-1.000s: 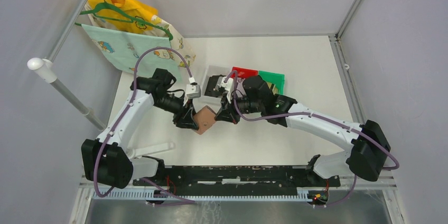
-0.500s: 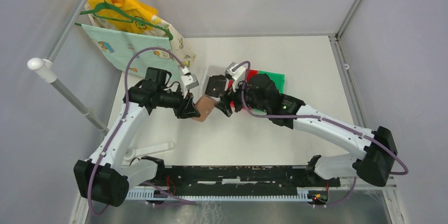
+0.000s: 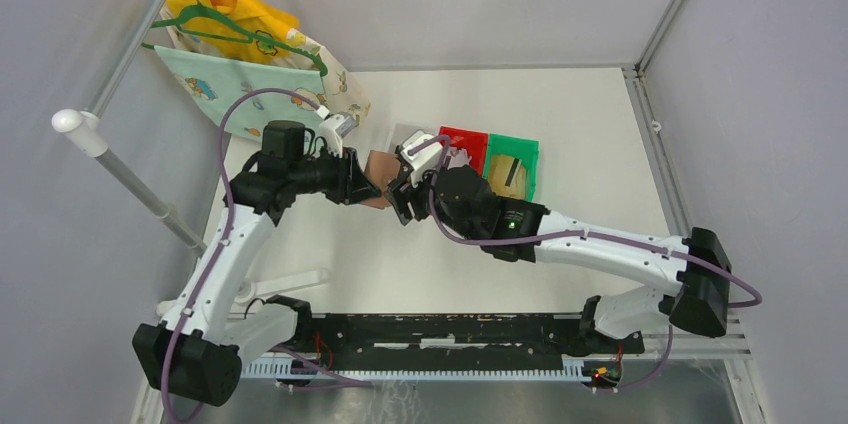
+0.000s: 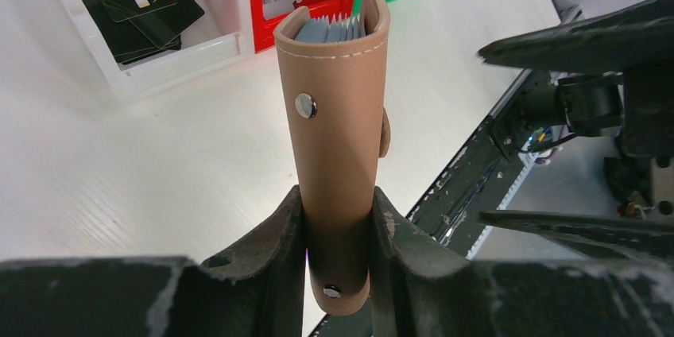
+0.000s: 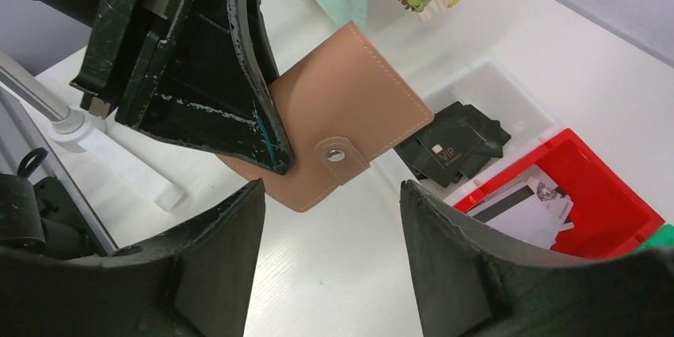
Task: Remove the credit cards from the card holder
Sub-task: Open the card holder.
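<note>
The flat white table (image 3: 580, 114) carries everything. The left arm's black gripper (image 4: 338, 218) is clamped on the lower part of the reddish-brown leather-like folding card holder (image 4: 338, 138). The right arm's black gripper (image 5: 327, 194) has its fingers spread wide and grips nothing. In its own view the holder lies beyond the gap between them, apart from both.

Patterned cloth pieces on a green hanger (image 3: 250, 69) hang behind and to the left of the shallow white plastic bin (image 4: 171, 59). Against that white bin's right wall stands a red plastic bin (image 3: 466, 142), and a green plastic bin (image 3: 513, 166) stands to the right of the red one.

In the top view the card holder (image 3: 376, 166) is just left of the white bin, held between the two grippers and apparently off the table. It is folded shut. Seen from the left wrist, its open end points toward the red bin and shows light blue pocket edges (image 4: 334, 29) packed inside. Whether cards sit among them cannot be told.

Black cards (image 5: 451, 145) lie loose inside the white bin, one marked VIP. White cards (image 5: 531, 203), one with a black stripe, lie in the red bin beside it.

On the holder's outer face a small tab with a metal snap (image 5: 336, 155) lies flat on one edge.
</note>
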Available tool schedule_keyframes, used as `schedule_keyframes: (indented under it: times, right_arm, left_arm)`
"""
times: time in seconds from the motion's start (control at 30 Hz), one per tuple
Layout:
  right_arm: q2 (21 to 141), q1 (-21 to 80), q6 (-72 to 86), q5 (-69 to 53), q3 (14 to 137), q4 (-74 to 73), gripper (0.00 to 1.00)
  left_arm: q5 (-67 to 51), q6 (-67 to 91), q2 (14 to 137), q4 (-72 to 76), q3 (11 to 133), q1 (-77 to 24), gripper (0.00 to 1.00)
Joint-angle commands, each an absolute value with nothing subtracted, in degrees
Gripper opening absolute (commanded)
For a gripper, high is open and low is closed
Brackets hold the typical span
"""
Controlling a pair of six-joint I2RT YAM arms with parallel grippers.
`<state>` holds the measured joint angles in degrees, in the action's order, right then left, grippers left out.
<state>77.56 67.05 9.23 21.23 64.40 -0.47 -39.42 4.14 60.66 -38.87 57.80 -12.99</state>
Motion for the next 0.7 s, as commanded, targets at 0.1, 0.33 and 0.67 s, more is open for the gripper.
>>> schedule_keyframes:
  times: [0.1,0.33,0.67]
  right_arm:
    - [80.32,68.41,9.32,22.58,70.3,2.57,0.61]
    - [82.39,68.75,9.76,24.83,71.85,1.44,0.49]
    - [85.18,69.74,9.65,28.41,74.24,-1.8,0.46]
  left_arm:
    - [-43.01,11.82,56.43,-34.47,59.77,-13.19,0.05]
    - [-44.63,12.71,55.65,-34.5,60.43,-13.27,0.04]
    - [-44.4,14.64,54.88,-34.54,62.58,-13.2,0.03]
